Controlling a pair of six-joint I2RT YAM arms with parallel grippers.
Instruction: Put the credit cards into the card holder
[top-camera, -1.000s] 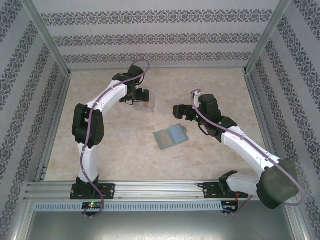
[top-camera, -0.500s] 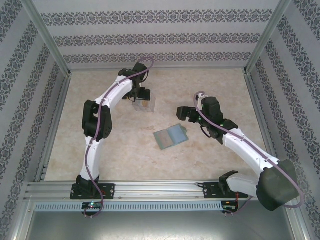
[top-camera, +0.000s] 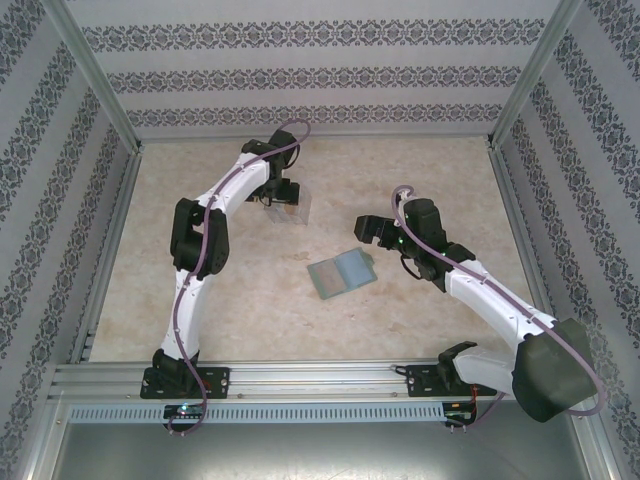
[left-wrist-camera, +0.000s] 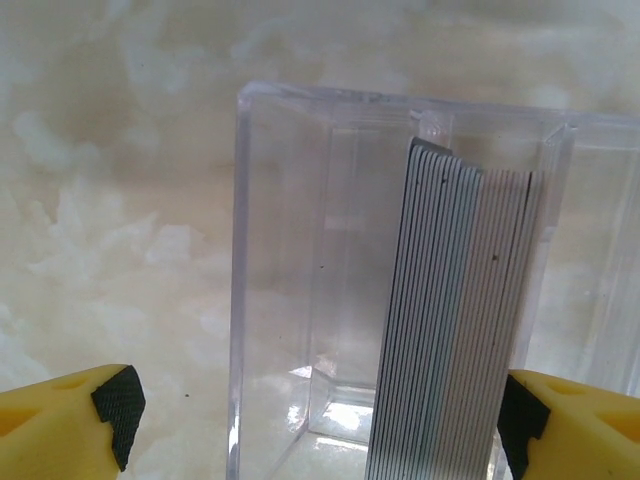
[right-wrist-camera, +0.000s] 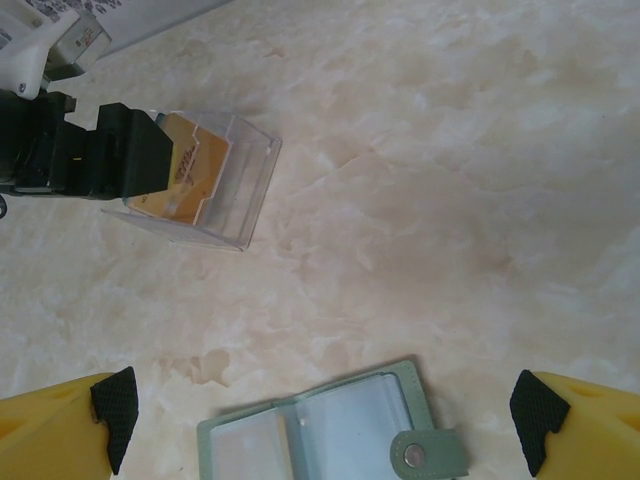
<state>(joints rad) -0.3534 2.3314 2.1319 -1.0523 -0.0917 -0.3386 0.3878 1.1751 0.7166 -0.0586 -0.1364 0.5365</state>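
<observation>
The credit cards (left-wrist-camera: 450, 320) stand on edge as a pale stack inside a clear plastic box (left-wrist-camera: 290, 250); an orange-yellow card (right-wrist-camera: 192, 165) faces outward. My left gripper (left-wrist-camera: 320, 420) is open and straddles the box. Its right pad (left-wrist-camera: 520, 425) is next to the stack and its left pad (left-wrist-camera: 120, 408) is well clear of the box wall. In the top view the left gripper (top-camera: 283, 196) is at the box (top-camera: 293, 209). The sage-green card holder (top-camera: 341, 272) lies open at mid-table. My right gripper (top-camera: 364, 228) hovers open above its far right side, with nothing between its fingertips.
Patterned walls and metal frame posts enclose the table (top-camera: 230, 290). The marble-look surface around the card holder and the box is bare. The black body of the left gripper (right-wrist-camera: 90, 160) stands against the clear box.
The left arm has settled lower over the clear box, its jaws narrowing slightly. The right gripper has drifted a little right and toward the near edge.
</observation>
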